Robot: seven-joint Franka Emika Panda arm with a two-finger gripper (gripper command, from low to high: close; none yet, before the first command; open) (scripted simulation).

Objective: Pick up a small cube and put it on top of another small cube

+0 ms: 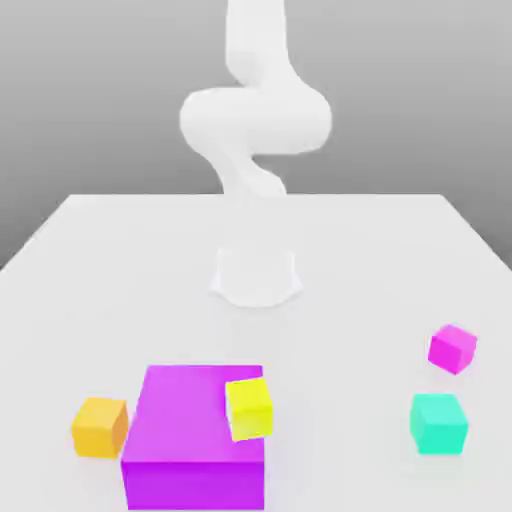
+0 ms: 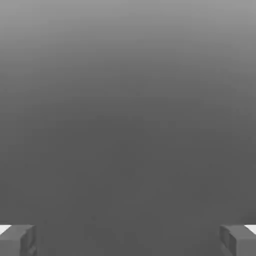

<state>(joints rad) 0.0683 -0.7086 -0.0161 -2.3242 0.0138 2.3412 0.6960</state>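
Observation:
The small magenta cube (image 1: 452, 348) sits on the white table near the exterior view's right edge. Just in front of it rests the small teal cube (image 1: 438, 423), a short gap apart. The white arm (image 1: 255, 115) rises at the back of the table, far from both cubes. In the hand view my gripper (image 2: 128, 240) is open, its two grey fingertips (image 2: 17, 240) spread wide with only blank grey background between them and nothing held.
A large magenta block (image 1: 195, 440) stands at the front, left of centre, with a small yellow cube (image 1: 249, 408) on its top right edge. A small orange cube (image 1: 99, 427) sits to the block's left. The arm's round base (image 1: 256, 275) sits mid-table.

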